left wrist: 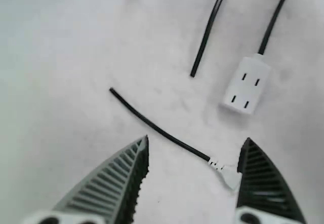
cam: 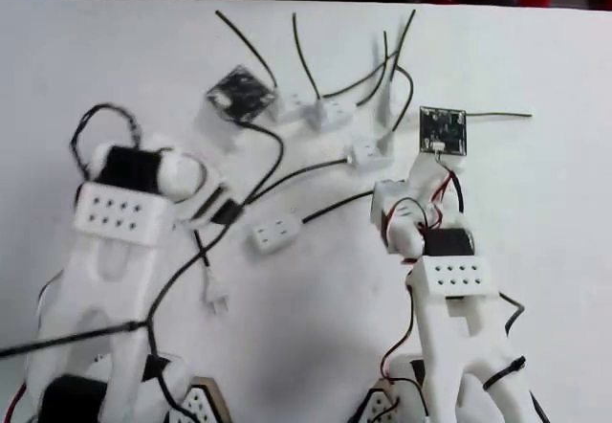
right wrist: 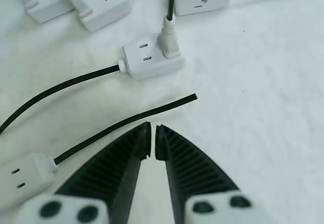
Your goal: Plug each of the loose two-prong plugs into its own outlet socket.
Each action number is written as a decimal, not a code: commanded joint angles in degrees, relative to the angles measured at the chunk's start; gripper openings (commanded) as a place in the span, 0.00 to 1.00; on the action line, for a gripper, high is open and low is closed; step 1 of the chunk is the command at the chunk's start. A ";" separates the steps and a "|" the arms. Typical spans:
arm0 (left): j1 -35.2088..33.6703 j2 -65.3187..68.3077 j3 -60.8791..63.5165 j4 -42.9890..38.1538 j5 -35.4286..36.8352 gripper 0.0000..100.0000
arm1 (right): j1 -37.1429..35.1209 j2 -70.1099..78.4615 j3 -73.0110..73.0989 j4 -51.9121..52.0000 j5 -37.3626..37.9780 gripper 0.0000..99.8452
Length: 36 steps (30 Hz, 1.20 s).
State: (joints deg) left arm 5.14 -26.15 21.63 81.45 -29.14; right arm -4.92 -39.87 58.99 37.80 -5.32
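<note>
A loose white two-prong plug (left wrist: pixel 229 174) on a short black cord (left wrist: pixel 152 127) lies on the white table, close to one finger of my open left gripper (left wrist: pixel 196 143). It touches neither finger. A white outlet socket (left wrist: pixel 245 84) lies just beyond it, its slots facing up. From above, the same plug (cam: pixel 218 299) lies in front of that socket (cam: pixel 275 233). My right gripper (right wrist: pixel 153 132) is shut on nothing, a little short of a loose cord end (right wrist: pixel 167 105). Past it sits a socket (right wrist: pixel 149 61) with a white plug (right wrist: pixel 169 36) in it.
Several more white sockets (cam: pixel 335 112) with black cords crowd the far middle of the table. Two small black circuit boards (cam: pixel 239 93) (cam: pixel 442 128) sit on my two arms. A long black cable (cam: pixel 172 284) crosses in front of the left arm.
</note>
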 commanded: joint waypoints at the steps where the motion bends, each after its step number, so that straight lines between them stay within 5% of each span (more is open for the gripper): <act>1: -7.69 -11.65 12.92 -6.86 0.88 0.29 | 0.04 -1.63 -0.62 0.04 -0.09 0.02; 9: -22.99 -20.97 31.38 -20.22 4.92 0.29 | -7.52 -3.91 -7.30 12.18 0.00 0.02; 20: -34.68 -20.97 34.20 -25.41 21.54 0.29 | -38.02 11.74 -25.93 28.35 -0.53 0.09; 27: -38.99 -21.32 35.43 -26.20 25.76 0.29 | -48.22 24.31 -30.42 26.86 -5.10 0.09; 36: -42.24 -21.32 41.41 -34.02 25.76 0.29 | -52.00 36.79 -30.86 17.10 -9.67 0.09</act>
State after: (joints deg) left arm -36.00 -45.23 62.86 49.45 -3.74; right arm -56.18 -4.18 30.68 58.20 -12.97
